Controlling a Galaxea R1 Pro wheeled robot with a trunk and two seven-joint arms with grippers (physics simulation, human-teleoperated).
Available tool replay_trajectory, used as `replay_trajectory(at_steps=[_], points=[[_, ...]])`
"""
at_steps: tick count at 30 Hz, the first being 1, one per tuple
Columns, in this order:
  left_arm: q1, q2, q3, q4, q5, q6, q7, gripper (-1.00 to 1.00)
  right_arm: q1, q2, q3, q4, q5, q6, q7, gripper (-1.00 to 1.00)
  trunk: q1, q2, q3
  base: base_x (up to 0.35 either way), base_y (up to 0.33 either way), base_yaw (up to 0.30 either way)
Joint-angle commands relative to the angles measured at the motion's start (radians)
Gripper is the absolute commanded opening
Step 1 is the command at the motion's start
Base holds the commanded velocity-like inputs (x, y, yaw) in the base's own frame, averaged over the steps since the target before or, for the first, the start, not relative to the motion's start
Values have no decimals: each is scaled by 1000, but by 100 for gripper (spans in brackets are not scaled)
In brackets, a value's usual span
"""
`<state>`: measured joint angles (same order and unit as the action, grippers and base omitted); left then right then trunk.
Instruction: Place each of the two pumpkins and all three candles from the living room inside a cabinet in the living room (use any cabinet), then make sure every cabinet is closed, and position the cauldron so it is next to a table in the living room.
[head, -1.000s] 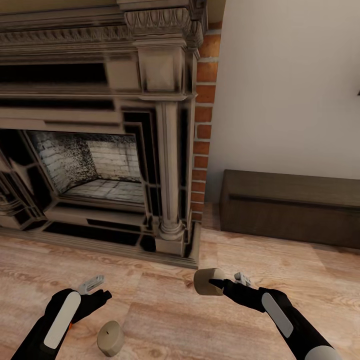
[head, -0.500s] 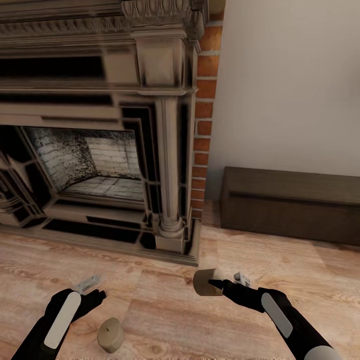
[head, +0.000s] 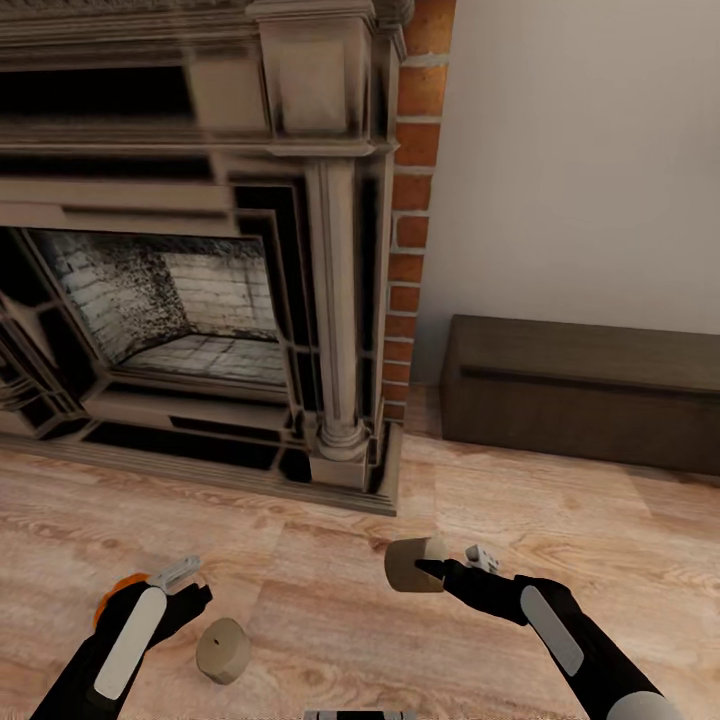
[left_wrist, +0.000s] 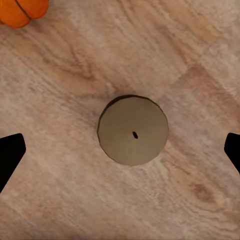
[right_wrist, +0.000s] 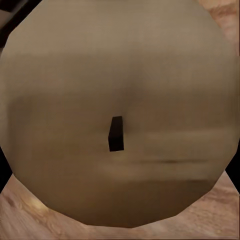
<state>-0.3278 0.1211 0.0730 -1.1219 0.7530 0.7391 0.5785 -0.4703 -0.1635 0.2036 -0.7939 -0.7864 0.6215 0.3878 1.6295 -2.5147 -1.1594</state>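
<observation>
A tan candle (head: 222, 650) stands on the wooden floor; in the left wrist view this candle (left_wrist: 133, 131) lies straight below my left gripper (left_wrist: 121, 152), which is open with its dark fingertips (left_wrist: 10, 156) far apart. In the head view the left gripper (head: 190, 603) hangs just above and left of the candle. An orange pumpkin (head: 117, 586) peeks out behind my left arm, and the pumpkin (left_wrist: 22, 10) sits on the floor near the candle. My right gripper (head: 432, 570) is shut on a second candle (head: 412, 565), held on its side above the floor; that candle's (right_wrist: 117, 115) end face is close up. The dark brown cabinet (head: 590, 405) stands shut against the wall at the right.
A large stone fireplace (head: 200, 300) with a brick edge (head: 410, 220) rises ahead on the left, its hearth step (head: 230, 480) jutting onto the floor. Open wooden floor (head: 560, 520) lies between my right arm and the cabinet.
The head camera has tilted down, so the whole picture has slid upward. The pumpkin now peeks out beside my left arm. My right gripper still holds its candle in the same pose.
</observation>
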Motion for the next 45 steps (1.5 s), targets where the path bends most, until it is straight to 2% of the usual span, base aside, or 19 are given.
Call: replay_trajectory(at_steps=[1, 5, 8, 14, 22, 29, 31, 34, 37, 38, 42, 45], points=[[0, -1, 0, 3, 11, -6, 9, 100, -1, -1, 2, -1, -3, 3, 1, -100, 0, -1, -5, 0, 0, 0], [-5, -4, -2, 24, 11, -23, 5, 100, -1, 0, 2, -1, 10, 3, 2, -100, 2, -2, -20, 0, 0, 0], [-8, -4, -2, 23, 11, -34, -26, 100, -1, -1, 2, -1, 13, 3, 2, -100, 3, -2, -32, 0, 0, 0], [-39, 0, -5, 28, 2, -102, -99, 100, -1, 0, 3, -1, 13, 3, 2, -100, 6, -4, -55, 0, 0, 0], [-51, 14, -7, 28, -5, -133, -110, 100, -1, 0, 23, -1, 13, -1, 1, -100, 10, -6, -86, 0, 0, 0], [-51, 15, -7, 30, -6, -135, -111, 100, -1, -3, 25, -3, 13, -3, 3, -100, 13, -7, -113, 0, 0, 0], [-51, 15, -7, 30, -6, -135, -111, 100, -1, -5, 26, -54, 13, -3, 6, -100, 14, -8, -121, 0, 0, 0], [-51, 15, -7, 30, -5, -136, -111, 100, -1, -9, 45, -182, 11, -2, 18, -100, 15, -8, -132, 0, 0, 0], [-51, 14, -8, 30, -5, -136, -111, 100, 2, -11, 69, -266, 10, 10, 69, -100, 16, -9, -144, 0, 0, 0], [-51, 13, -9, 30, -4, -137, -111, 100, 13, -22, 71, -305, 7, 20, 97, -100, 17, -9, -148, 0, 0, 0], [-51, 11, -27, 30, -4, -139, -111, 100, 29, -46, 61, -396, -9, 83, 135, -100, 19, -10, -163, 0, 0, 0], [-50, 9, -45, 30, -4, -140, -111, 100, 32, -50, 49, -413, -9, 106, 142, -100, 20, -11, -175, 0, 0, 0]])
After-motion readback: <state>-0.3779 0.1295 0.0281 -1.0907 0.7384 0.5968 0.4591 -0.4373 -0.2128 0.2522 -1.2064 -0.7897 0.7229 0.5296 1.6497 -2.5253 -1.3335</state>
